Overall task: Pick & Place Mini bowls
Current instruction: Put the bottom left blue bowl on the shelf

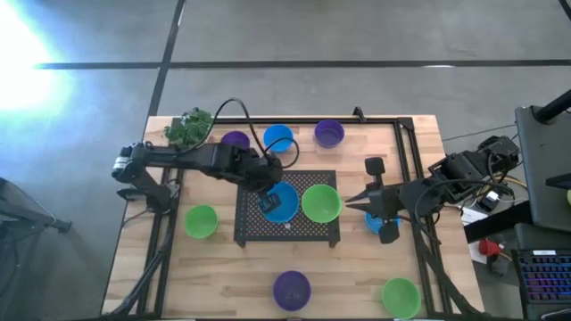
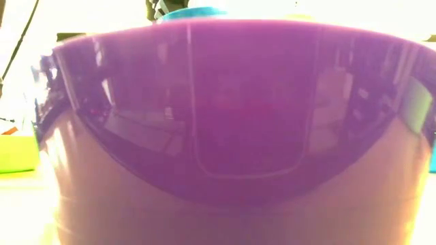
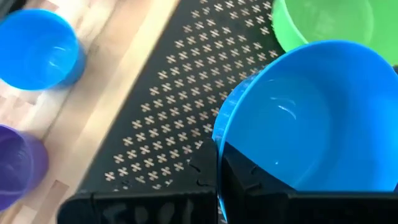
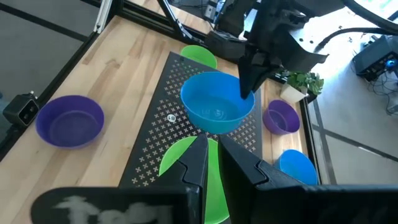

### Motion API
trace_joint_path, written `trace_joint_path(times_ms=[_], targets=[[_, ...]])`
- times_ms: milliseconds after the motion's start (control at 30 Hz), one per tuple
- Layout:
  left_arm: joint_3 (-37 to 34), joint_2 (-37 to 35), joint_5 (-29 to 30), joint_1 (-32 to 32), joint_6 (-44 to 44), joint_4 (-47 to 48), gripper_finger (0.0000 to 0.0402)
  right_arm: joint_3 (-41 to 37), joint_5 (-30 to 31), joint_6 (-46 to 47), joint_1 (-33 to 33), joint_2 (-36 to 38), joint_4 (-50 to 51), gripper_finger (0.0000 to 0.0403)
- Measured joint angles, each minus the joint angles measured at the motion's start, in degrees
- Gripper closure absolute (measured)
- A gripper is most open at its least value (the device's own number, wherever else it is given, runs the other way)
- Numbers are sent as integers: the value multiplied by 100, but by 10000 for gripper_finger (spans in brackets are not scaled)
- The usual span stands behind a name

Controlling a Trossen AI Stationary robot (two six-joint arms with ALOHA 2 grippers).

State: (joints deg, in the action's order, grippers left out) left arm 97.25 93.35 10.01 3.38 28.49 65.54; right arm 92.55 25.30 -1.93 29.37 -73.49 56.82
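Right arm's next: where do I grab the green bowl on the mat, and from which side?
Pinch its rim on the edge nearest the right hand, coming down from above, one finger inside. The green bowl sits upright and open-topped; the blue bowl in the left hand crowds its far side.

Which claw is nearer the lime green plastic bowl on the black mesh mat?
Right. The right claw points at the lime green plastic bowl from well above it; the left claw grips the blue bowl alongside.
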Motion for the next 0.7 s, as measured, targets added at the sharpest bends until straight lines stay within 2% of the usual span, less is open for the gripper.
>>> trace_joint_path(times_ms=[433,700], targets=[[-59,211,-201,-15,-74,-48,401,0,0,-21,2,0,2,369],[-90,217,-195,-15,-84,-344,381,0,0,-18,1,0,2,369]])
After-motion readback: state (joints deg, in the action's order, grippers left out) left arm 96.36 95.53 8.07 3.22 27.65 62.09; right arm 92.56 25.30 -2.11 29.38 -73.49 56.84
